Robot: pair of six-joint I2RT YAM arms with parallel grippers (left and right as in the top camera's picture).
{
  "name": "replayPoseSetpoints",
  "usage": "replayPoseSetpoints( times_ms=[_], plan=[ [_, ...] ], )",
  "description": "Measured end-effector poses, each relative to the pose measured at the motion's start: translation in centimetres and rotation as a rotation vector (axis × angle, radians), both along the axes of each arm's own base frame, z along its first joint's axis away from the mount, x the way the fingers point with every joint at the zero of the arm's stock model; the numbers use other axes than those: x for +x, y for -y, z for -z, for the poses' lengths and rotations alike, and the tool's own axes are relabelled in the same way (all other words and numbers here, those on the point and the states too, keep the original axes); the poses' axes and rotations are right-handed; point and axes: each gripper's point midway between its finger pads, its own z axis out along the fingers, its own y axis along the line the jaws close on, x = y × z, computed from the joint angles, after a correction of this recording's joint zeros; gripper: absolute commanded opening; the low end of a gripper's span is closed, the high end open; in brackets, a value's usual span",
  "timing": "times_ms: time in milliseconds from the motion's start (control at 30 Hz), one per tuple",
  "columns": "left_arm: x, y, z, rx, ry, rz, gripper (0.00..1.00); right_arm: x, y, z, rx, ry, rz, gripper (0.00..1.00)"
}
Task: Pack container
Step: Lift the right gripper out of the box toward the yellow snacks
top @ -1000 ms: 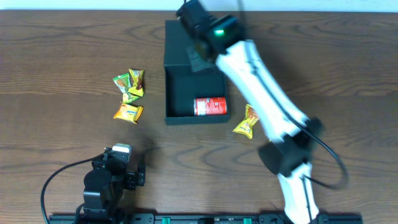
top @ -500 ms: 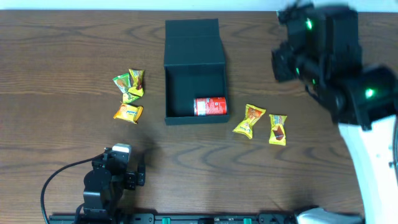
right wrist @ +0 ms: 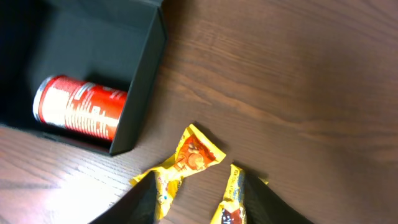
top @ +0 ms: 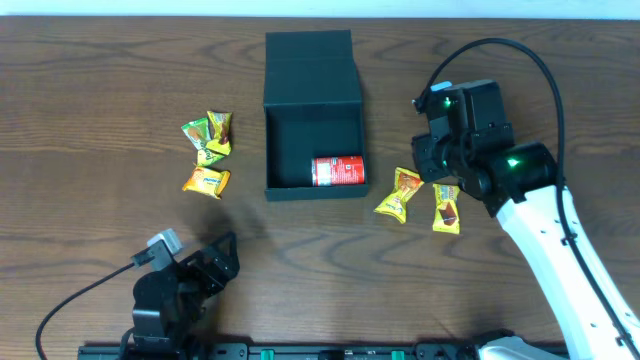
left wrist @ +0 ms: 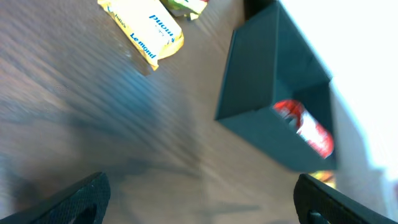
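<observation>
1. Overhead: the container (top: 312,130) sits top-centre on the table (top: 100,60), flap lid thrown back, w/ a red can (top: 338,172) lying inside along its near wall.
   - The right gripper (top: 428,170) hangs over two snacks outside the box on its R side: an orange packet (top: 398,193) and a second packet (top: 446,208). The container is to the gripper's L, near but apart.
   - The left packets (top: 207,150) lie in a cluster off the box's L side.
   - The left gripper (top: 218,262) is low by the table's front edge, well apart from the container.

2. Left wrist (blurry): the left gripper (left wrist: 199,202) has fingers spread wide w/ nothing btwn them. The container (left wrist: 267,93) is ahead and to the R, can visible inside. A yellow packet (left wrist: 146,28) is at top L.

3. Right wrist: the right gripper (right wrist: 196,180) has jaws partway apart and empty. The orange packet (right wrist: 189,155) is just ahead btwn the tips, the second packet (right wrist: 231,202) by the R finger. The container (right wrist: 146,81) is up-L, its corner near the orange packet but not touching.

4. Judgement:
   - Step in hand: approach to pick a packet. Only the can is in, so packing looks barely begun.
   - Next: come straight down and centre on one packet w/o snagging its neighbour, since the two lie just beside each other.
   - Then close, lift, carry L over the wall and let go in the free space behind the can.
</observation>
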Motion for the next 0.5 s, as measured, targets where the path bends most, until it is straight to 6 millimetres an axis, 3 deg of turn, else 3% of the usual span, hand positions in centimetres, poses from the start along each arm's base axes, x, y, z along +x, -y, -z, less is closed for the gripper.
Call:
replayPoseSetpoints(
  times_ms=[33,133,267,300,500],
  plan=[
    [0.2,0.0,-0.3,-0.043,0.001,-0.024,0.95,0.0,0.1,0.0,0.0,0.001,0.002,0.99],
    [0.9,0.2,-1.7,-0.113,0.051,-0.053,0.96,0.1,0.1,0.0,-0.001,0.001,0.003,0.99],
    [2.5,0.8,-6.5,-0.141,0.257,-0.013,0.96,0.0,0.1,0.0,0.002,-0.001,0.002,0.99],
    [2.6,0.8,-6.8,-0.136,0.272,-0.006,0.96,0.0,0.1,0.0,0.002,-0.001,0.001,0.99],
    [2.3,0.8,-4.5,-0.034,0.121,0.025,0.96,0.1,0.0,0.0,0.003,0.003,0.001,0.99]
  ],
)
